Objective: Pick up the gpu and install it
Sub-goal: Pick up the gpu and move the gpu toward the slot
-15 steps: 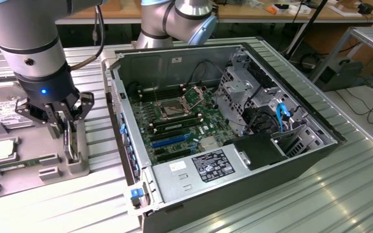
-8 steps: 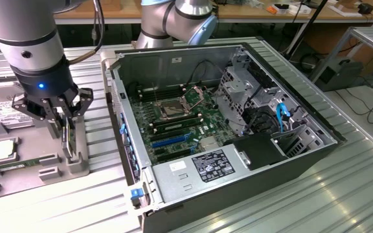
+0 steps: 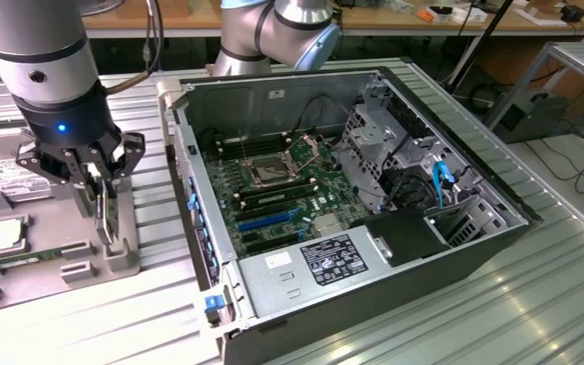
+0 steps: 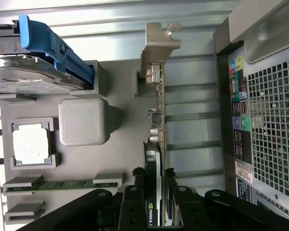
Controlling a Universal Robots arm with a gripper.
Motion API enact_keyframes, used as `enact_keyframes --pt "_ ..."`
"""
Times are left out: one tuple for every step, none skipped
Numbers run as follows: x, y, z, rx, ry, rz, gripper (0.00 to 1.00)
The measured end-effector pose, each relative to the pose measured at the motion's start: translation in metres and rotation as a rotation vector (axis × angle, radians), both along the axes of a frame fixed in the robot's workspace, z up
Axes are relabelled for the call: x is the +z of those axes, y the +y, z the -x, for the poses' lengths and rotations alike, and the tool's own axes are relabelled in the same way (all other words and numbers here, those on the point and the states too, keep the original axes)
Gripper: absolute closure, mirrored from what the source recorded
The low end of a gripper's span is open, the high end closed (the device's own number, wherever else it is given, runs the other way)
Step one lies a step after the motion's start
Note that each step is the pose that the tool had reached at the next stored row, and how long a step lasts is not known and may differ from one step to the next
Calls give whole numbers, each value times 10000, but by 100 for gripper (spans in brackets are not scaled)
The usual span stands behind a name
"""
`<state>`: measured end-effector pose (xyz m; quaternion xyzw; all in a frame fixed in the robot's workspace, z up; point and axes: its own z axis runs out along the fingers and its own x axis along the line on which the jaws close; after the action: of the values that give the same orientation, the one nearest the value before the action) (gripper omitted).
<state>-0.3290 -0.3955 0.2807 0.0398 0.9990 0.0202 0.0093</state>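
Hand [image 3: 104, 217] [image 4: 154, 174] part open around the gpu [image 3: 119, 222] [image 4: 156, 115], 1 finger by each face. Card stands on edge in the grey tray [image 3: 81, 262] on the counter [image 3: 546, 304]. Open computer case [image 3: 444, 122] just beside the tray, on the exterior view's right.

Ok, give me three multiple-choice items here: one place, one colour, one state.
1. Where is the thin green card with silver bracket?
A) on edge at the grey plastic tray, between the fingers
B) installed in a slot
C) on the floor

2. The plastic rail on the silver hard drive is:
A) red
B) blue
C) yellow

3. The black computer case is:
A) closed
B) open-sided
C) upended

Answers: 1A, it stands outside the case; 2B, blue plastic shows; 3B, its green motherboard is exposed.
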Motion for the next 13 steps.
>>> enact_keyframes --pt "20 0 0 0 3 0 73" --pt "31 0 0 0 4 0 73" --pt "46 0 0 0 6 0 73" --pt "74 0 0 0 11 1 73" --pt "99 0 0 0 14 0 73" --pt "111 0 0 0 15 0 73" --pt "126 0 0 0 16 0 73" --pt "141 0 0 0 17 0 73" --pt "157 0 0 0 18 0 73" --pt "167 0 0 0 20 0 73" --pt "176 0 0 0 22 0 73" --pt "176 0 0 0 20 -1 73" --pt "176 0 0 0 20 -1 73"
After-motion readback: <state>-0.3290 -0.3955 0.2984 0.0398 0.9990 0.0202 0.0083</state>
